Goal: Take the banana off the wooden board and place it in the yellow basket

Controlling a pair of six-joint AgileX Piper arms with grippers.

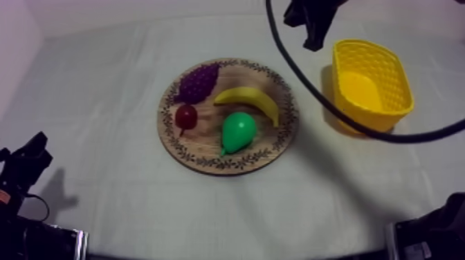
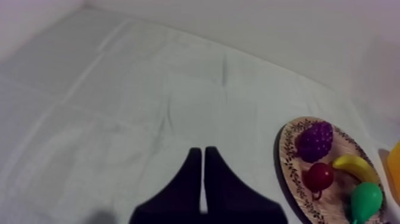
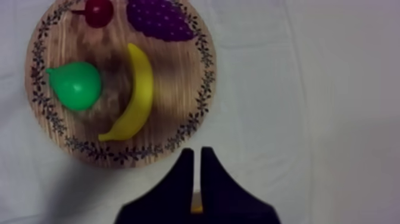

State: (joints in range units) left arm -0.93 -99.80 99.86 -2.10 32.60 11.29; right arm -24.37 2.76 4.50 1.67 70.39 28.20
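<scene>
A: Down at the lower left of the top frame, the left end effector (image 1: 31, 153) is sitting low over the bench (image 1: 104, 207), its fingers pressed together and gripping nothing.

B: And the banana (image 1: 252, 101)?

A: It is lying on the wooden board (image 1: 207, 149) at mid-frame, just beside the pear (image 1: 239, 131), with the grapes (image 1: 197, 83) near one tip.

B: So a finger is risking a nudge to the pear?

A: I am thinking not. Farther off, at the upper right, the right end effector (image 1: 315, 38) is hovering beside the yellow basket (image 1: 396, 79), likewise closed and empty. Descending like that, it would be shoving the banana aside rather than gripping it. And a smooth, curved toy may be twisting loose before clearing the basket's rim.
</scene>
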